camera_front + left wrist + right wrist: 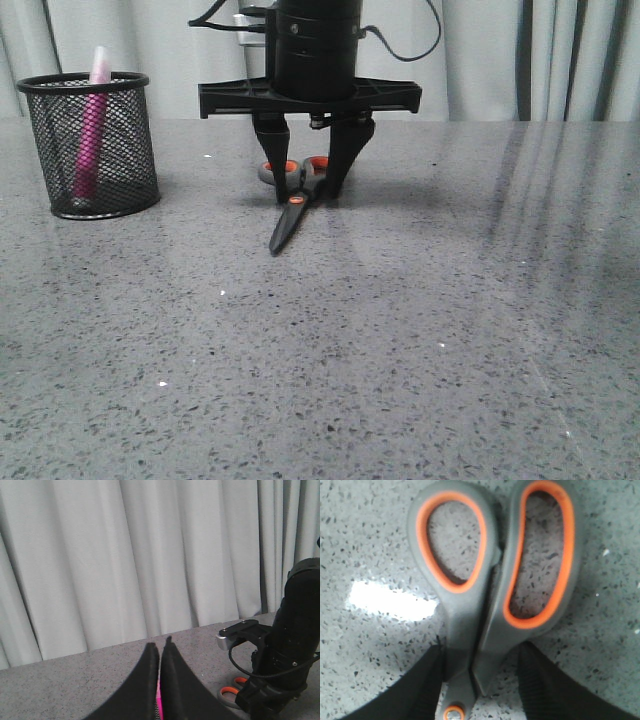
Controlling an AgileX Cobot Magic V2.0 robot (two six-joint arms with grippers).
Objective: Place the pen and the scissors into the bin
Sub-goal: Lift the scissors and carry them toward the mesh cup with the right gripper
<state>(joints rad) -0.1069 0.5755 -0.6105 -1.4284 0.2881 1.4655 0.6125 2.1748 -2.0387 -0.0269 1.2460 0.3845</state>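
Note:
The black mesh bin point(128, 150) stands at the far left of the table with the magenta pen point(90, 130) upright inside it, its pale end above the rim. The scissors point(290, 207) lie flat on the table in the middle, handles towards the back. My right gripper point(308, 192) is open and down at the table, one finger on each side of the handles near the pivot. In the right wrist view the scissors point(465, 615) lie between the fingers point(427, 685). My left gripper point(161, 645) is shut, with a pink sliver of the pen point(158, 700) showing behind the thin slit. It is outside the front view.
Pale curtains hang behind the table's back edge. In the left wrist view my right arm point(295, 630) stands close by, over the scissors' orange loops point(230, 692). The grey speckled tabletop point(400, 330) stretches towards the front and right.

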